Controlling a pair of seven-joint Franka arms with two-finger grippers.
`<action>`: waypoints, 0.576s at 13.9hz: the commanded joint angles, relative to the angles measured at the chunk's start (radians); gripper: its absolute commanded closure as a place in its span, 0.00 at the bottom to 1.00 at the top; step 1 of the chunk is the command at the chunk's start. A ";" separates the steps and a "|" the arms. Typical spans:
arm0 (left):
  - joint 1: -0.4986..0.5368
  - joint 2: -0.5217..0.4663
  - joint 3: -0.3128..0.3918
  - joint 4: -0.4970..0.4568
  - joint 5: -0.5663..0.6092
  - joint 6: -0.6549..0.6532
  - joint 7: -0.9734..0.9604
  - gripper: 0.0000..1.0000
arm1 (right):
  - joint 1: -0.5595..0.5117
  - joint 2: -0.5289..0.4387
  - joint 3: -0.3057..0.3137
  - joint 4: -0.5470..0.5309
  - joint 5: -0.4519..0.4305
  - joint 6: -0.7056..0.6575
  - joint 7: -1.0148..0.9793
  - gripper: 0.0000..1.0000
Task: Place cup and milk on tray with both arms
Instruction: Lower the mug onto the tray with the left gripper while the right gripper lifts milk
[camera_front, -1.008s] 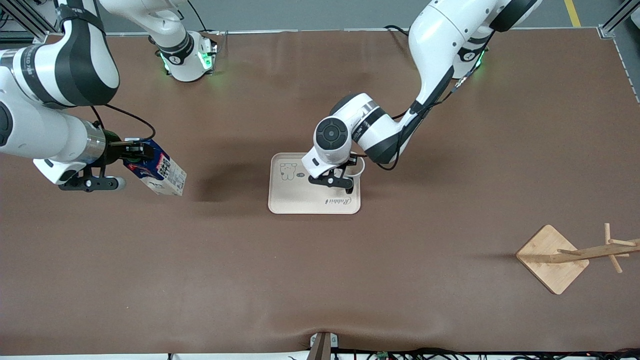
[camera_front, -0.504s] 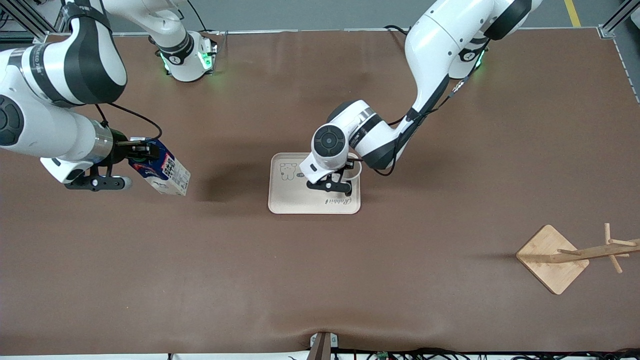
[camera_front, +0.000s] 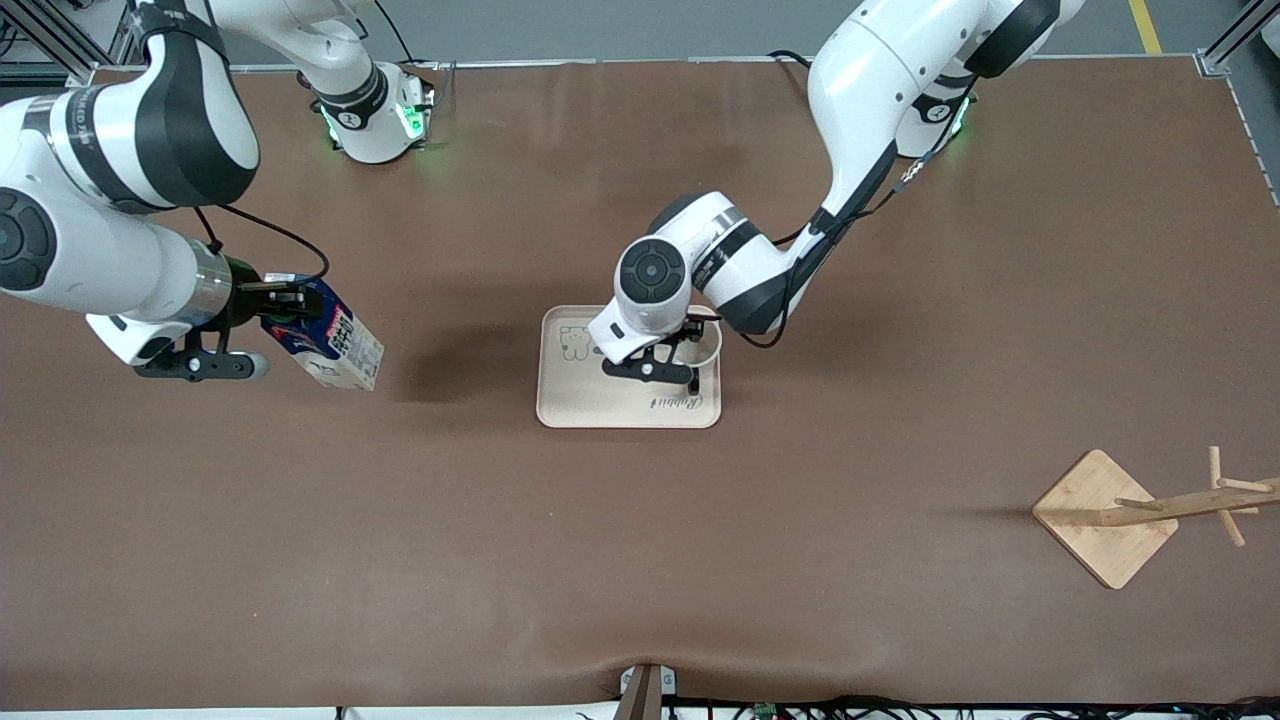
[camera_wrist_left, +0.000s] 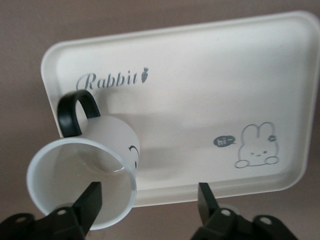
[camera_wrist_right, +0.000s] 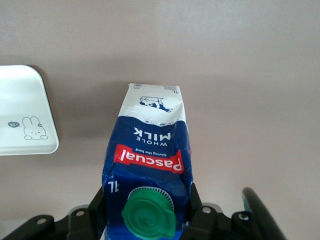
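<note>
— So where's the cup?
— On the tray, at its corner; the left gripper above it has its jaws wide, one finger inside the rim. It should lift clear.
— And the milk?
— Clamped tilted in the right gripper, in the air well apart from the tray. Carry it over, set it beside the cup.

Between the tilted milk in the right claw and the tray the table lies bare; on the tray's right-arm half only print — its other half is taken by the cup, with the spread left claw over it.
</note>
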 joint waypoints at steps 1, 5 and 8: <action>0.027 -0.141 0.011 -0.013 0.019 -0.089 -0.011 0.00 | 0.037 0.015 -0.007 0.047 0.033 -0.033 0.058 0.76; 0.167 -0.309 0.011 -0.014 0.021 -0.191 -0.009 0.00 | 0.103 0.040 -0.006 0.079 0.079 -0.036 0.166 0.76; 0.265 -0.399 0.012 -0.017 0.021 -0.278 0.005 0.00 | 0.151 0.074 -0.006 0.128 0.133 -0.036 0.229 0.77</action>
